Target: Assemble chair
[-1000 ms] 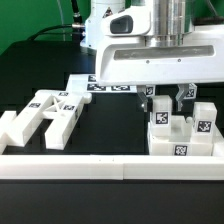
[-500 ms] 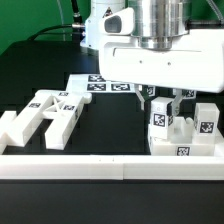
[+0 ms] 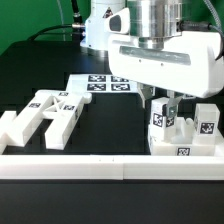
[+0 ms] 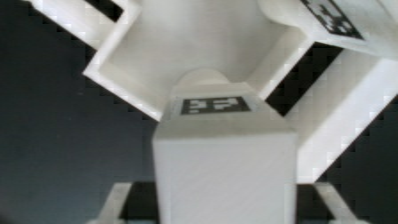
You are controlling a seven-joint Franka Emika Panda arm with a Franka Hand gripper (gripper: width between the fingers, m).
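Gripper (image 3: pixel 162 104) jaws sit narrowed around the top of a white leg piece (image 3: pixel 161 128), one dark jaw on each side of it, so we read it as gripped. That leg piece stands upright and carries a black-and-white tag (image 3: pixel 159 118) on the face turned toward the exterior view. In the wrist view we see the same leg piece (image 4: pixel 222 165) running up the middle of the picture with its tag (image 4: pixel 215 103) near the end. It rests against a white slab (image 3: pixel 183 148) on the exterior view's right, though we cannot tell whether it is fully seated there. Just beside it, further to the exterior view's right, a second tagged block (image 3: pixel 205 124) stands on the same slab. Well apart, on the exterior view's left, a loose chair back with two posts lies on the black tabletop (image 3: pixel 110 128). Behind it lies the marker board (image 3: pixel 100 84), flat. Along the front edge runs a long white border rail (image 3: pixel 100 166).
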